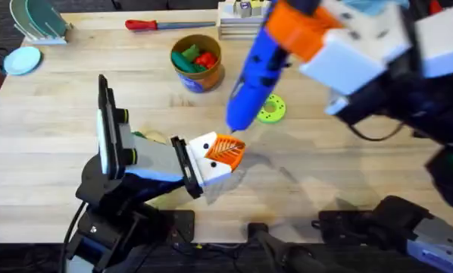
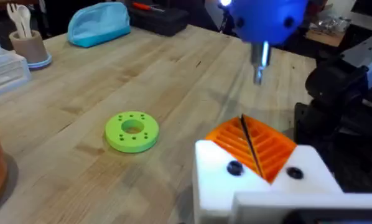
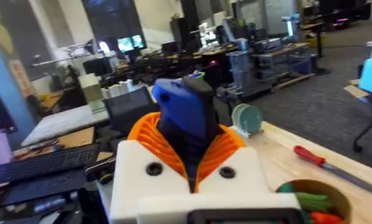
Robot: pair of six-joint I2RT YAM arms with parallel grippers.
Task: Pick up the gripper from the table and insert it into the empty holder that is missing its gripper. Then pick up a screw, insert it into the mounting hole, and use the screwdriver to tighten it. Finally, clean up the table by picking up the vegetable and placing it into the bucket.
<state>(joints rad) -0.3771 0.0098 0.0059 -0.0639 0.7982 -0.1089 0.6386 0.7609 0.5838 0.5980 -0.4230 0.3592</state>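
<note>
The bucket (image 1: 197,64) stands at the far middle of the table (image 1: 52,121), with the slim hand screwdriver (image 1: 160,24) lying beyond it to its left. A flat ring (image 1: 272,108) lies right of the bucket and nearer. The powered screwdriver (image 1: 253,80) slants over the ring's left side, its tip above the left gripper (image 1: 217,161) at the table's middle. The vegetable (image 1: 151,137) lies just left of that gripper, behind the left arm. A rack (image 1: 37,21) sits at the far left corner.
</note>
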